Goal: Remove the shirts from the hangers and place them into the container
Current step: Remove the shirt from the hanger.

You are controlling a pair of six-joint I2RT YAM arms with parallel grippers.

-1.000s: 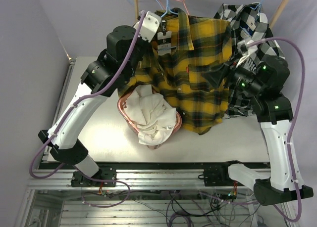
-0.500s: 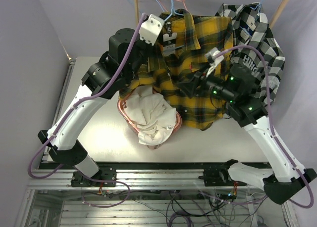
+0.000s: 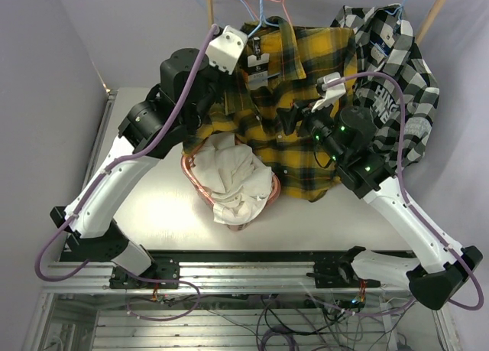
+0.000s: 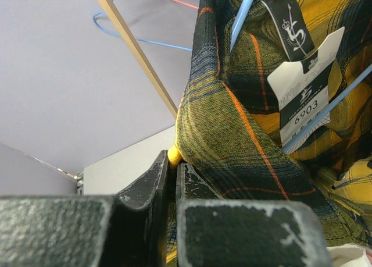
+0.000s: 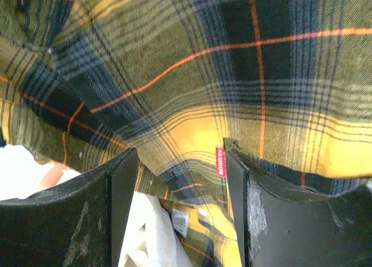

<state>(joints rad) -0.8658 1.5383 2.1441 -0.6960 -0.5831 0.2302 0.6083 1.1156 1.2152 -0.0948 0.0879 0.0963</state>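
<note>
Your container (image 3: 186,167) sits on the bench (image 3: 164,213) with a shirt (image 3: 233,175) in it. Behind it, the plaid shirt (image 3: 328,56) hangs left of the checked shirt (image 3: 416,83).

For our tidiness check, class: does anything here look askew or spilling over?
Yes. The white shirt bulges over the near rim of the pink basket, and the plaid shirt hangs crooked, bunched toward the left gripper pinching it.

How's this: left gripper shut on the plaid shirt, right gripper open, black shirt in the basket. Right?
No: the top view shows a white shirt in the basket. The left gripper shut on the plaid shirt, right gripper open: both correct.
</note>
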